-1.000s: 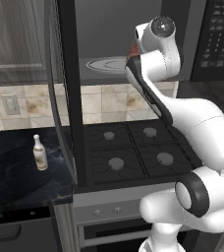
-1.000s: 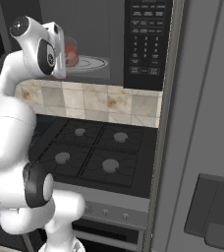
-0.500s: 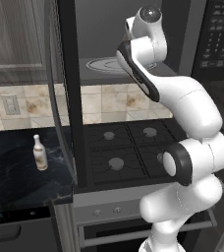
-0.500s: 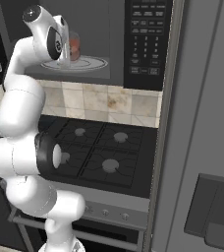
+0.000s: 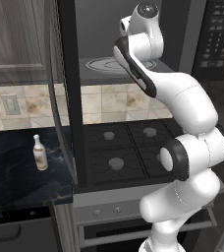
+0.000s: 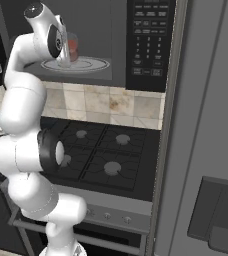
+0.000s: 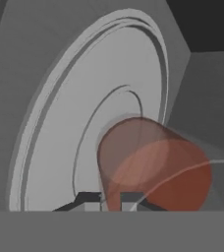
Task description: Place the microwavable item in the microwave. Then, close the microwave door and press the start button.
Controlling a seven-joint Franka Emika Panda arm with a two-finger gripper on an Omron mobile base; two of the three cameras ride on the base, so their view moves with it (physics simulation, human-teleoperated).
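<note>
Reaching deeper now: a sec ago our arm was still out front of the oven w/ the glass (image 6: 72,46) up near the opening, half a sec ago it was crossing the lip, and atm the wrist is stretched right into the cavity. So the carry-in looks basically done imo, and what's left is set it down, let go, back out, then door + start.

Near to far from the hand cam: gripper (image 7: 111,200) is clenched on the glass, jaws pinching its rim or wall. Beyond that the reddish stuff inside it, then the turntable (image 7: 60,123) right behind/under, then the grey back wall. Glass sits over the turntable, roughly mid-plate. Can't tell if its base is touching the plate or just hovering. Right base cam agrees: glass above the plate, inside the microwave (image 6: 111,30), beside our wrist.

Counts, near to far:
- 1 bottle (image 5: 40,153) on the dark counter, left, well apart from everything
- 4 burners (image 5: 115,163) on the stove
- 1 door (image 5: 60,88), swung open to the left
- 1 glass, 1 turntable
- 1 keypad (image 6: 148,37), right of the cavity

Door's wide open, so nothing's blocking us backing out.
</note>
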